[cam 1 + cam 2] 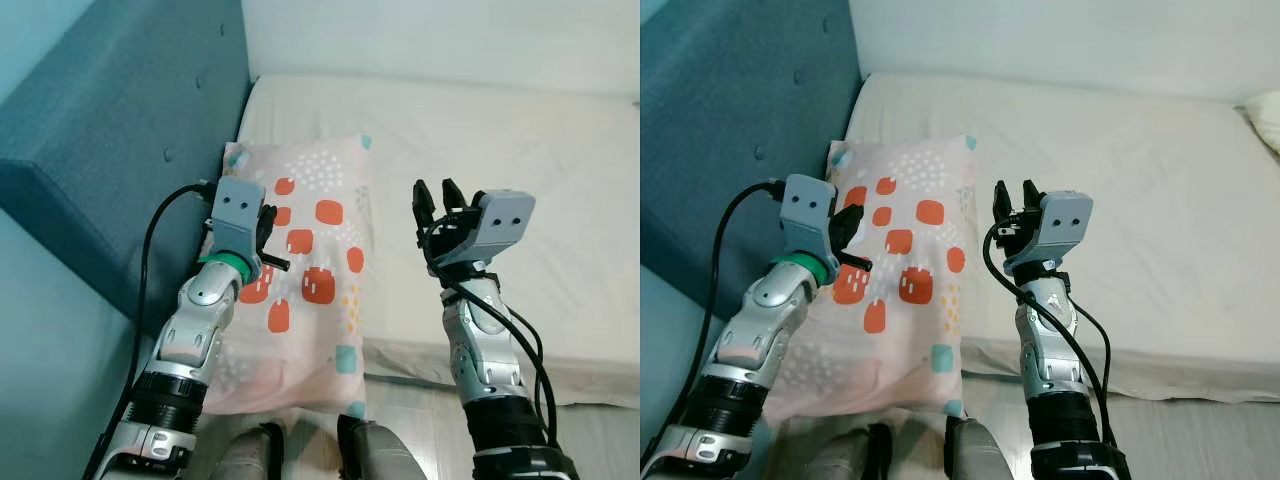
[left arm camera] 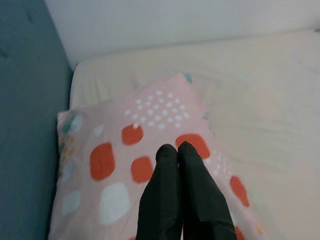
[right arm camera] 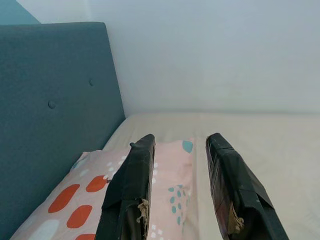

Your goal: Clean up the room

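- The pillow [image 1: 300, 290], pale pink with red, white and teal spots, lies along the mattress [image 1: 520, 160] at its 9 o'clock side, just beside the blue headboard [image 1: 120, 130]; its near end hangs over the mattress edge at 6 o'clock, toward my feet.
- My left gripper [image 1: 266, 232] hovers over the pillow's 9 o'clock half, its two black fingers [image 2: 175, 195] pressed together and pinching nothing, as the left wrist view shows.
- My right gripper [image 1: 1016, 201] is raised over bare mattress at the pillow's 3 o'clock, fingers [image 3: 132, 185] spread apart and empty.
- I judge the pillow light, soft and floppy: it will sag and fold round any single hold, and the smooth cover may slide between narrow fingers.
- The best purchase, as I see it, is a bunched corner or the seam along an edge, not the flat middle; one gripper on each long side would keep it from drooping.
- Nothing here looks fragile; the main risk I see is the overhanging end pulling the pillow off the mattress.
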`<state>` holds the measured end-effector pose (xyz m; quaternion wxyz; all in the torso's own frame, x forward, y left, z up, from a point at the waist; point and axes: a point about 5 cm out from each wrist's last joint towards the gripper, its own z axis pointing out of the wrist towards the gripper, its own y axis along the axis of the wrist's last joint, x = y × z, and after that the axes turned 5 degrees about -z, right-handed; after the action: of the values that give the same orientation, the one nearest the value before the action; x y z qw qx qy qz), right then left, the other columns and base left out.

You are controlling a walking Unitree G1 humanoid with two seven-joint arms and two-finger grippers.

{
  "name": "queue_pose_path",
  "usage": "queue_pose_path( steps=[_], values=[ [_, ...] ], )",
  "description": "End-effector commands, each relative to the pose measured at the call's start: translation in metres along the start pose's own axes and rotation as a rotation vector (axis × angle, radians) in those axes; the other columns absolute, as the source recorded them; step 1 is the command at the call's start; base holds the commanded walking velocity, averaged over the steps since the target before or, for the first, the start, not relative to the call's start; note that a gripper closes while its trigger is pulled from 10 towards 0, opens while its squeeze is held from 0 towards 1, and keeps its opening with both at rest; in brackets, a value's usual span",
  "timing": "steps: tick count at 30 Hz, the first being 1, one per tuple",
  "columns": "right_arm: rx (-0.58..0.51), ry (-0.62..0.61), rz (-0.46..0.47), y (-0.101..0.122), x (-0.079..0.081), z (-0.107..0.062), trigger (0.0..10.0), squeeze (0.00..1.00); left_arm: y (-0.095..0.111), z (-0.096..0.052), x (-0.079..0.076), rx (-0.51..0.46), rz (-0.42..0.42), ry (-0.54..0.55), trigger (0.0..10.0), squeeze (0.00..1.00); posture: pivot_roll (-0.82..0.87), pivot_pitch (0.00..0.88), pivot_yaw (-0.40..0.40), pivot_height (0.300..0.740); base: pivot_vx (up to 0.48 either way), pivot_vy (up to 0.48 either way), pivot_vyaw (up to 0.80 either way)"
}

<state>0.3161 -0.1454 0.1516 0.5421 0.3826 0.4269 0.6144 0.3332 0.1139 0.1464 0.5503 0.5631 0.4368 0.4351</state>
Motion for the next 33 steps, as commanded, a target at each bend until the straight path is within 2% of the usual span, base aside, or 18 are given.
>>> queue_pose_path(
  steps=[1,16,33],
  values=[
    [0.019,-0.003,0.001,-0.0027,0.0018,-0.0033,10.0,0.0,-0.0071,-0.0003,-0.0007,0.02,0.016,0.004,10.0,0.0,-0.11,0.027,0.058,0.74,0.0,0.0,0.0],
    [0.033,0.009,0.0,-0.0043,0.0024,-0.0013,10.0,0.0,-0.0119,0.0041,-0.0025,0.018,0.018,0.017,10.0,0.0,-0.1,0.007,0.045,0.74,0.0,0.0,0.0],
    [0.058,0.04,0.006,-0.0084,0.0069,0.0008,10.0,0.0,-0.0159,0.0025,-0.0043,0.004,0.02,0.027,10.0,0.0,-0.08,0.0,0.028,0.74,0.0,0.0,0.0]
  ],
)
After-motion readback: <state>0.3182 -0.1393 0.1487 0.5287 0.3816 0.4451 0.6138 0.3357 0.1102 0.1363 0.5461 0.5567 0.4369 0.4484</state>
